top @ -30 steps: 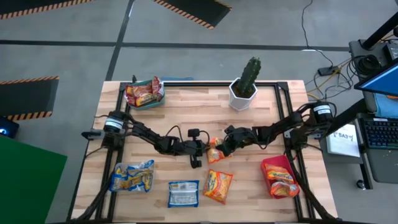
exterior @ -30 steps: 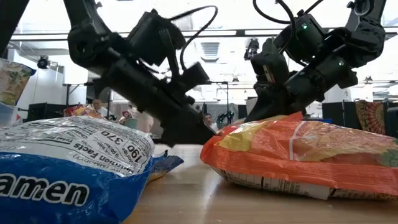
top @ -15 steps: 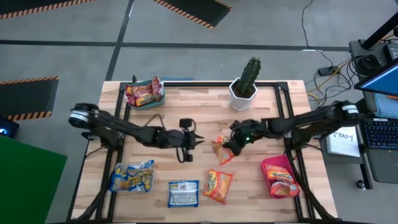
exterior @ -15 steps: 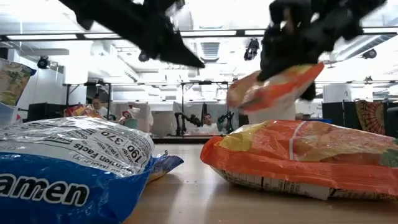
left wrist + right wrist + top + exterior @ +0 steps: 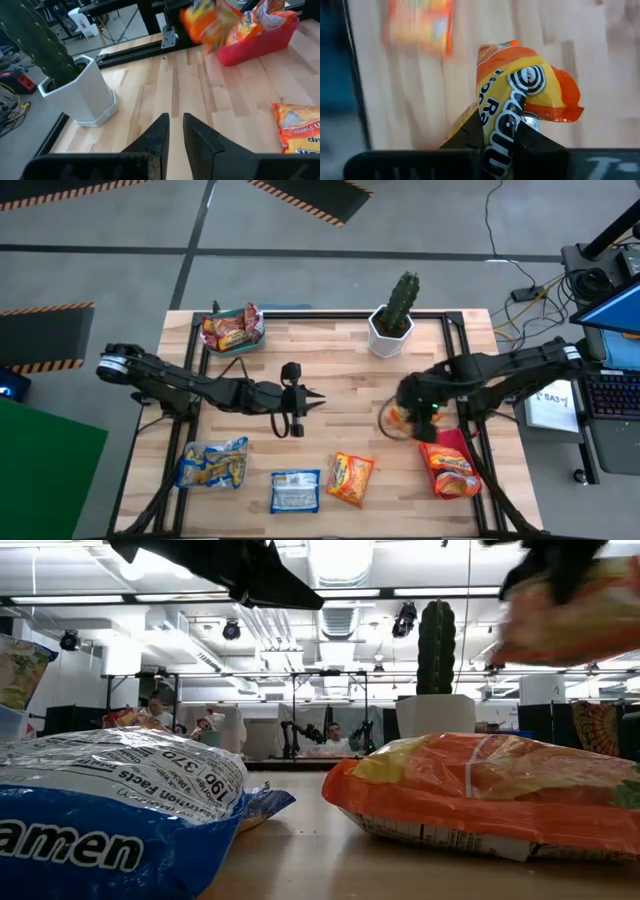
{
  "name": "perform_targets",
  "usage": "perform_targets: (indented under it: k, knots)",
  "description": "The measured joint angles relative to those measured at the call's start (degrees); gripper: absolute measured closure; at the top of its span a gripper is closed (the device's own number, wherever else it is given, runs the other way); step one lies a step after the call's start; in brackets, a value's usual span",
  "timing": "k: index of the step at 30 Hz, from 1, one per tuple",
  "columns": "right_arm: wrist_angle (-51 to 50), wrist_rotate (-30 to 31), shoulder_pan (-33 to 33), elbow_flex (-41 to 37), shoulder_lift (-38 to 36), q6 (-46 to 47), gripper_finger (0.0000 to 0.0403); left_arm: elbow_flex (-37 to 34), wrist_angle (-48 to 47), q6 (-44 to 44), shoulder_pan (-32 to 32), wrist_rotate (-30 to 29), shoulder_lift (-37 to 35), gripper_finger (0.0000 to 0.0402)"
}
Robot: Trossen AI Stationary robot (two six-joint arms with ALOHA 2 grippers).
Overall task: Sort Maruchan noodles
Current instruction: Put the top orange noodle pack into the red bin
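My right gripper (image 5: 402, 420) is shut on an orange-yellow Maruchan packet (image 5: 520, 95) and holds it in the air just left of the pink tray (image 5: 430, 452), which has orange packets in it. The same packet shows blurred in the low view (image 5: 570, 600) and in the left wrist view (image 5: 207, 17). My left gripper (image 5: 318, 401) hovers over the table's middle, pointing right, shut and empty (image 5: 175, 118). Another orange packet (image 5: 350, 478) and a blue one (image 5: 295, 491) lie flat near the front edge. My right gripper pinches the orange-yellow packet between its two fingers at a crumpled part near one end (image 5: 496, 131). The fingers slant downward from above. The packet sticks out beyond the fingertips, bunched and bent, and is lifted clear of the table.
A cactus in a white pot (image 5: 395, 320) stands at the back middle. A green tray (image 5: 250, 343) with red packets sits at the back left. A clear tray with blue packets (image 5: 212, 463) sits at the front left. Bare wood lies between the arms.
My right gripper has lifted the orange packet off the table's middle, carried it up and toward the right edge beside the pink tray, and tipped to point more steeply down. My left gripper has risen and drawn back a little toward the left.
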Motion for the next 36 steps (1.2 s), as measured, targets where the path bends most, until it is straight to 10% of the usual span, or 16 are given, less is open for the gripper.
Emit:
perform_targets:
  k: [6, 18, 36]
  knots:
    - [-9.47, 0.02, 8.91, 2.06, -0.02, -17.24, 0.0374, 0.00, -0.70, -0.47, 0.00, 0.00, 0.78, 0.0363]
    - [-9.44, 1.15, 24.23, -3.44, 1.11, -9.32, 0.0374, -0.33, -0.94, -0.56, 0.07, -0.17, 0.92, 0.0363]
    - [-9.72, 7.71, 26.27, -12.77, 1.12, -10.13, 0.0367, -0.33, -0.86, -1.39, 0.07, -0.20, 0.94, 0.0363]
